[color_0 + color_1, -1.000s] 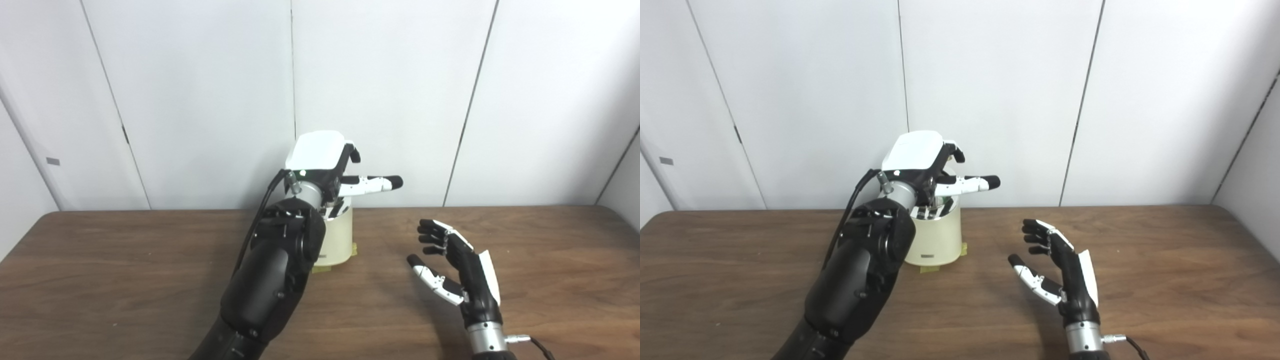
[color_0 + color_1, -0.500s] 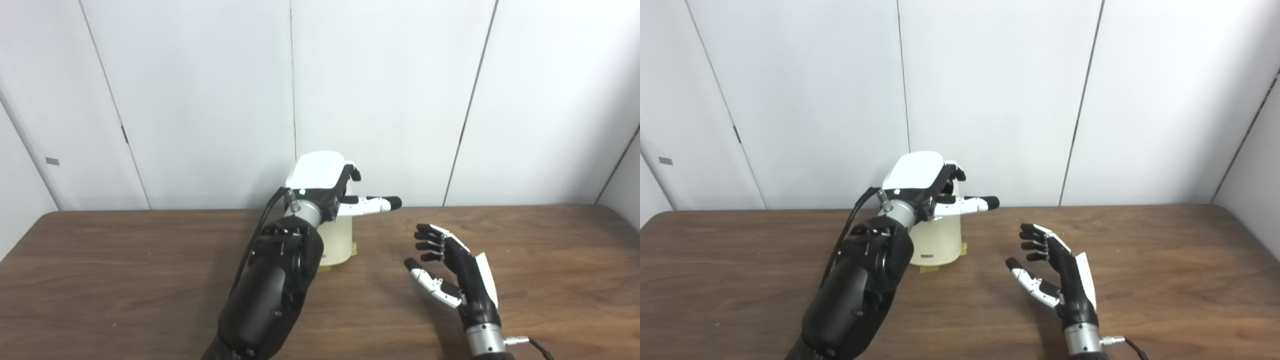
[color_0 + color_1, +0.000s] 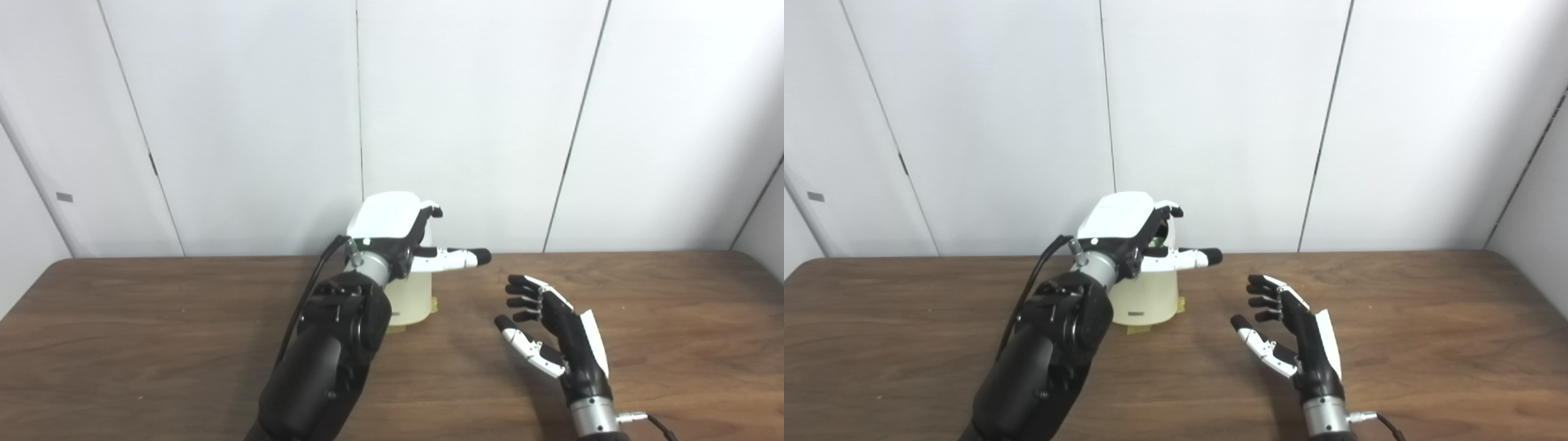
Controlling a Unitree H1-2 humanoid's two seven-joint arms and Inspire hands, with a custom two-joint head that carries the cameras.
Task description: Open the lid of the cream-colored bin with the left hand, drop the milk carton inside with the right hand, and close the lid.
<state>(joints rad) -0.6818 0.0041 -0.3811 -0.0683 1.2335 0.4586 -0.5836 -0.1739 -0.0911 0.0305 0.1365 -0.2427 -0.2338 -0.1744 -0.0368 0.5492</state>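
I count one cream-colored bin (image 3: 1150, 300), standing under my left hand (image 3: 398, 229). Of hands I have two: that left one over the bin and my right hand (image 3: 551, 324) off to its right. One table (image 3: 674, 318) lies beneath both hands.

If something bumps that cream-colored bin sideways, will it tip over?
Probably not easily. The bin is squat and widens toward its base, and yellow tape tabs seem to anchor it to the table. It looks like light plastic.
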